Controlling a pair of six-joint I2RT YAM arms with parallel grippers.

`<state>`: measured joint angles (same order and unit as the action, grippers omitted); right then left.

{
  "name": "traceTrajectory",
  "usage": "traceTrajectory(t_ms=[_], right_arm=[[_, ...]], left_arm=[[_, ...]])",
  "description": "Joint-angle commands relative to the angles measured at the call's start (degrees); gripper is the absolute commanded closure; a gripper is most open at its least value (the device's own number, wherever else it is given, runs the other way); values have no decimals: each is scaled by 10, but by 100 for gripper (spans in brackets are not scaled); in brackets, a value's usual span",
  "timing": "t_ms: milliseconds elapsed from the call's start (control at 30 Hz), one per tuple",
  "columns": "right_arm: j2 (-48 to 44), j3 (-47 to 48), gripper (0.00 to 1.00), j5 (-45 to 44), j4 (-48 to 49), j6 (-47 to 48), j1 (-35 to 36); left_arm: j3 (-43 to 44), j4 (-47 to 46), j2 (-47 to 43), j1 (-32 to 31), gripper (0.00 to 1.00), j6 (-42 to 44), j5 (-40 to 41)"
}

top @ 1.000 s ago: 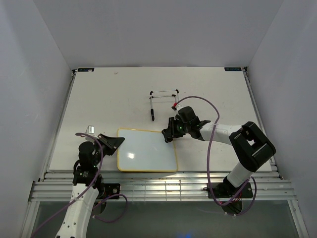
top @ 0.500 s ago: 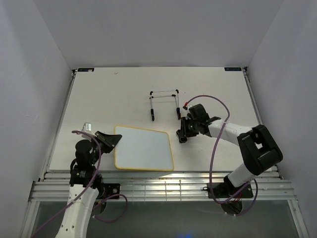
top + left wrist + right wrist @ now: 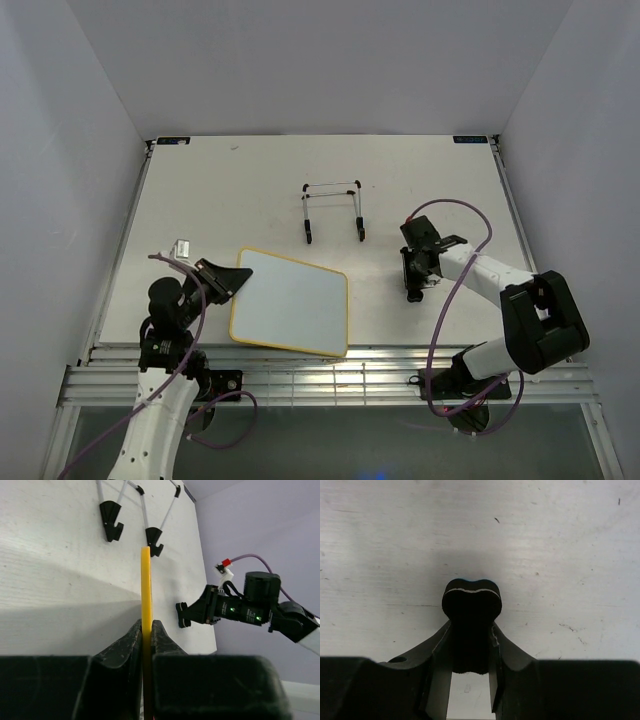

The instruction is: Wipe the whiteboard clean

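Note:
The whiteboard (image 3: 291,301), white face with a yellow frame and no writing showing, is tilted near the table's front, left of centre. My left gripper (image 3: 232,283) is shut on its left edge; in the left wrist view the yellow rim (image 3: 145,595) runs edge-on between the jaws of the left gripper (image 3: 145,630). My right gripper (image 3: 413,290) is at the right of the board, apart from it, shut on the small black bone-shaped eraser (image 3: 471,600), which sticks out past the tips of the right gripper (image 3: 470,630) just above the table.
A thin silver wire stand (image 3: 333,208) lies behind the board at mid-table; its black feet (image 3: 111,516) show in the left wrist view. Grey walls close in three sides, and a slatted rail (image 3: 330,375) runs along the near edge.
The right gripper has carried the eraser off the board's upper right corner, rightward and nearer. The left gripper has turned the board, raising its left edge.

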<state>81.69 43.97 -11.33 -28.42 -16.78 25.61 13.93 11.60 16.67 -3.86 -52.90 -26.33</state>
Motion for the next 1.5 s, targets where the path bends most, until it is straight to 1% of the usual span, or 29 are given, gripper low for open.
traceTrajectory(t_ms=[0, 33, 67, 100, 233, 300, 333, 367, 467, 600, 667, 700, 733, 767, 867, 900, 967, 1000, 1033, 1100, 1133, 1167, 1200, 1233, 1300, 1333, 1400, 1433, 1467], right_arm=[[3, -9, 80, -44, -31, -14, -11], [11, -8, 70, -44, -32, -15, -11], [15, -7, 63, -43, -31, -16, -11], [17, -6, 54, -42, -32, -16, -12], [12, -6, 47, -33, -32, -20, -12], [1, -4, 44, -26, -37, -22, -12], [-13, 1, 39, -26, -41, -24, -12], [-21, 3, 39, -23, -49, -23, -13], [-56, 23, 36, -30, -79, -25, -13], [-130, 50, 33, -39, -119, -25, -14], [-158, 70, 31, -46, -137, -25, -16], [-183, 77, 19, -47, -154, -25, -16], [-195, 84, 17, -51, -163, -24, -17], [-222, 99, 9, -53, -181, -23, -17], [-265, 117, 6, -49, -196, -22, -17], [-292, 125, 3, -47, -201, -21, -17], [-318, 131, 2, -30, -210, -19, -17], [-340, 135, 2, -24, -211, -16, -17], [-350, 138, 2, -18, -216, -13, -17], [-376, 140, 2, -15, -216, -8, -17], [-384, 140, 2, -12, -216, -7, -17], [-393, 139, 2, -5, -211, -6, -17], [-409, 135, 2, 2, -207, -4, -17], [-416, 128, 2, 19, -204, 2, -17], [-435, 118, 4, 37, -190, 3, -17], [-439, 111, 4, 55, -187, 7, -17], [-450, 104, 4, 74, -182, 10, -17], [-452, 100, 4, 76, -182, 12, -17], [-455, 100, 4, 79, -182, 13, -17]], left_arm=[[45, -65, 6, 1, 100, -10, -56], [51, -65, 5, 2, 100, -7, -55], [57, -65, 6, 1, 100, -4, -55], [71, -64, 8, 1, 100, -2, -55], [93, -65, 25, 1, 100, 3, -63], [94, -86, 28, 2, 100, -4, -76], [90, -98, 28, 1, 100, -8, -81], [87, -132, 28, 2, 100, -21, -93], [72, -193, 41, 1, 100, -54, -108], [87, -220, 66, 1, 100, -58, -99], [94, -265, 91, 1, 100, -64, -95], [100, -279, 105, 2, 100, -66, -96], [116, -302, 121, 1, 100, -65, -98], [126, -313, 163, 1, 100, -64, -101], [165, -370, 237, -2, 100, -62, -104], [177, -382, 287, -9, 100, -62, -102], [205, -417, 338, -19, 100, -59, -94], [233, -431, 364, -37, 100, -57, -92], [248, -455, 410, -47, 100, -47, -81], [292, -473, 455, -72, 100, -40, -62], [303, -489, 499, -77, 100, -41, -56], [312, -545, 523, -82, 100, -58, -52], [329, -581, 549, -89, 100, -69, -53], [339, -650, 599, -92, 100, -78, -53], [368, -700, 648, -105, 100, -88, -51], [401, -727, 695, -108, 100, -90, -49], [437, -761, 744, -111, 100, -100, -51], [470, -798, 789, -111, 100, -106, -52], [487, -820, 810, -111, 100, -113, -53]])
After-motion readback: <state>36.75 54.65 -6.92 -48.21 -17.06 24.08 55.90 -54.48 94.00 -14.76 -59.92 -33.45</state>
